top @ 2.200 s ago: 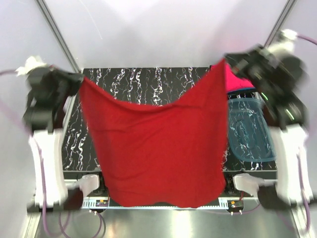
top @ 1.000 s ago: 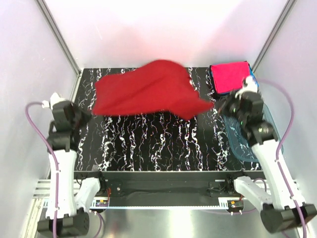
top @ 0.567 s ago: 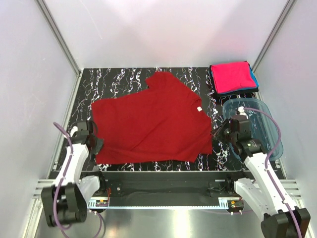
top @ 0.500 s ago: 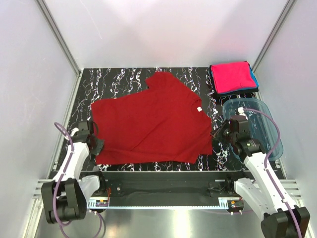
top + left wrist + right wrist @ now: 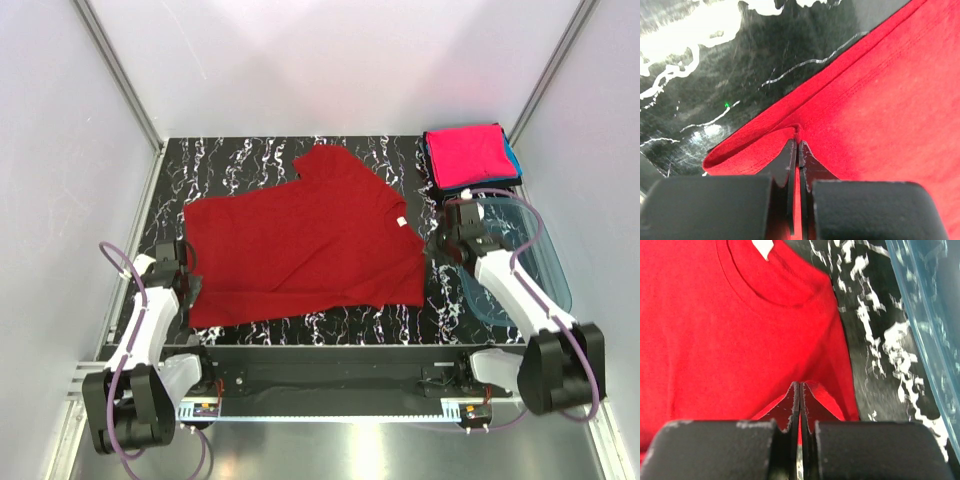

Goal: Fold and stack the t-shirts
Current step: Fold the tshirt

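Observation:
The dark red t-shirt (image 5: 305, 245) lies spread flat on the black marbled table, its white neck label (image 5: 399, 221) near the right edge. My left gripper (image 5: 190, 285) is shut on the shirt's lower left corner; in the left wrist view (image 5: 798, 145) the jaws pinch a fold of the hem. My right gripper (image 5: 432, 256) is shut on the shirt's right edge below the collar; the right wrist view (image 5: 800, 386) shows red cloth pinched there and the label (image 5: 762, 246) above. A folded pink t-shirt (image 5: 465, 155) lies on a teal-blue one (image 5: 511, 160) at the back right.
A translucent blue plastic tub (image 5: 515, 265) sits at the table's right edge, just right of my right arm; its rim shows in the right wrist view (image 5: 930, 320). White walls with metal posts enclose the table (image 5: 250, 160).
The red shirt was held up, swung forward and laid flat. In the last half second my right gripper drew back and the shirt's lower right corner shifted; the left moved little.

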You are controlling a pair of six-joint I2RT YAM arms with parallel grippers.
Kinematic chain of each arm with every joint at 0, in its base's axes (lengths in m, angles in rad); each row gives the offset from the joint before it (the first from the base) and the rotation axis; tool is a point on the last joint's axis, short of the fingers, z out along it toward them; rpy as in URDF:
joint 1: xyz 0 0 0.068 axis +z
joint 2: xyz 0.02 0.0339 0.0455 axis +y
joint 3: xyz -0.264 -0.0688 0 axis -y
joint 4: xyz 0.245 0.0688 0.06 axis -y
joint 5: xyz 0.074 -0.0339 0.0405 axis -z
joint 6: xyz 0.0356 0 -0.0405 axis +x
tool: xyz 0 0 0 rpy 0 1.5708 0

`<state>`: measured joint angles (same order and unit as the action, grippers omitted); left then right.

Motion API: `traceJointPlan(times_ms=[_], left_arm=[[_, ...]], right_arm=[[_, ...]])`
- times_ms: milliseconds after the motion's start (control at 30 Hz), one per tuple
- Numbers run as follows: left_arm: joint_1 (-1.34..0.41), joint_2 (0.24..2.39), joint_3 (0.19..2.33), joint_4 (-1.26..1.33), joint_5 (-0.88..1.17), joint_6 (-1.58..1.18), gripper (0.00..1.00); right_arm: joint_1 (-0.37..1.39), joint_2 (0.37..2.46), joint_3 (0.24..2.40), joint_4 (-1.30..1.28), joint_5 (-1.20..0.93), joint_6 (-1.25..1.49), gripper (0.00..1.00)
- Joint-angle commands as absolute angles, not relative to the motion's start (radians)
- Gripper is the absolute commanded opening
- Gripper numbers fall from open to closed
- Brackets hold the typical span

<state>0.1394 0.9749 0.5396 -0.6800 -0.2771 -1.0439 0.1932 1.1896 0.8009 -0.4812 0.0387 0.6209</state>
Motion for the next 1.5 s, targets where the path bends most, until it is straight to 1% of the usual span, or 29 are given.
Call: traceJointPlan(times_ms=[0,100,267,533,700,867,1033,1100,1300,1400,1467], left_arm=[[0.149,1.011,0.606,-0.644,-0.354,-1.040,0.00],[0.149,1.022,0.630,-0.646,-0.335,-1.028,0.00],[0.149,1.005,0.663,-0.652,-0.354,-1.012,0.00],[0.149,1.071,0.690,-0.653,-0.387,-1.012,0.00],[0.149,1.118,0.722,-0.655,-0.423,-1.008,0.00],[0.150,1.161,0.782,-0.652,-0.429,-0.976,0.00],[0.149,1.238,0.822,-0.644,-0.437,-0.962,0.00],[0.149,1.261,0.833,-0.643,-0.436,-0.965,0.00],[0.149,1.314,0.868,-0.637,-0.419,-0.939,0.00],[0.147,1.319,0.870,-0.640,-0.391,-0.925,0.00],[0.147,1.296,0.853,-0.644,-0.377,-0.925,0.00]], right_arm=[[0.190,1.256,0.932,-0.434,0.074,0.536,0.00],[0.193,1.334,0.994,-0.449,0.041,0.491,0.00],[0.198,1.442,1.140,-0.537,0.107,0.425,0.00],[0.201,1.508,1.233,-0.532,0.089,0.393,0.00],[0.201,1.548,1.299,-0.537,0.121,0.347,0.00],[0.203,1.545,1.299,-0.557,0.167,0.308,0.00],[0.202,1.581,1.322,-0.537,0.026,0.317,0.00],[0.202,1.594,1.328,-0.515,0.006,0.327,0.00],[0.204,1.654,1.370,-0.515,0.003,0.307,0.00],[0.204,1.646,1.358,-0.546,0.003,0.307,0.00],[0.204,1.617,1.341,-0.581,0.047,0.321,0.00]])
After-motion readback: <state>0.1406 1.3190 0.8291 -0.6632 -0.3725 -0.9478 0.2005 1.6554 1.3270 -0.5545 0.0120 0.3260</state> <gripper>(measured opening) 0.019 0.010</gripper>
